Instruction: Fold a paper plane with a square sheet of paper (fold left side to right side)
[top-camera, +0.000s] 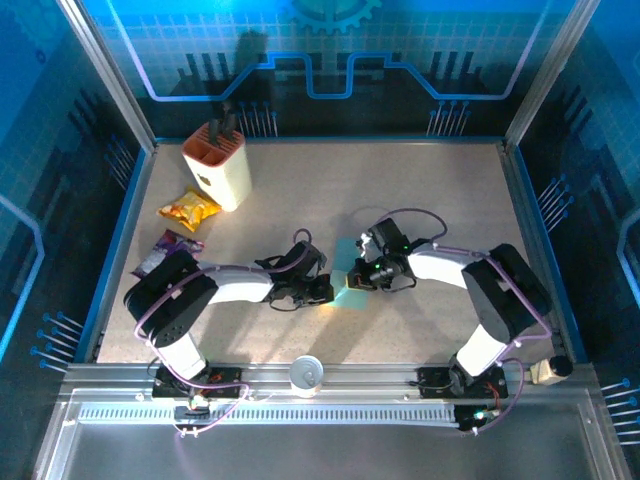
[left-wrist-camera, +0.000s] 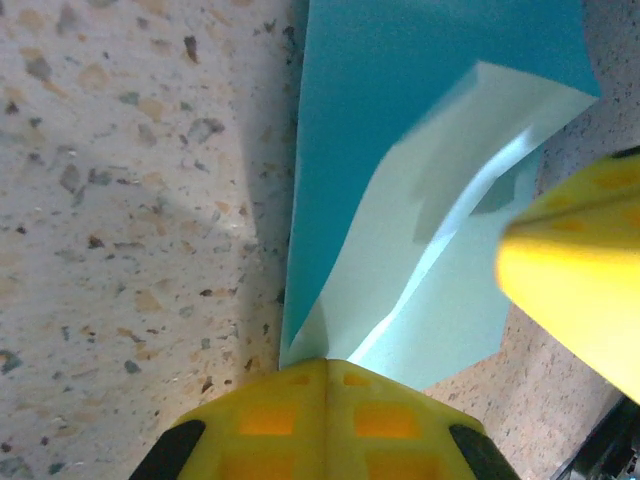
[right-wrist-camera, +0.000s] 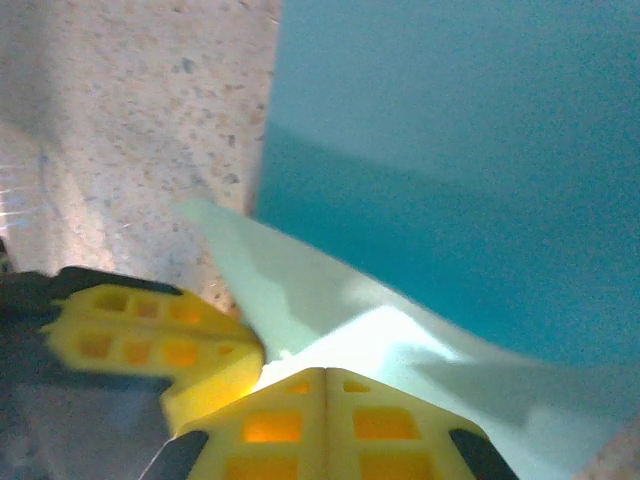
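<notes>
The paper (top-camera: 349, 274) lies mid-table between my arms, one pale flap curled up off the table (left-wrist-camera: 120, 200) — my left gripper (left-wrist-camera: 325, 366) pinches that flap, fingers together — my right gripper (right-wrist-camera: 325, 373) clamps it just beside.

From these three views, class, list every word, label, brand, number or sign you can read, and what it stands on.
None can be read in these views.
yellow snack packet: its print is too small to read.
purple snack packet: its print is too small to read.
square sheet of paper: plain, no writing.
</notes>
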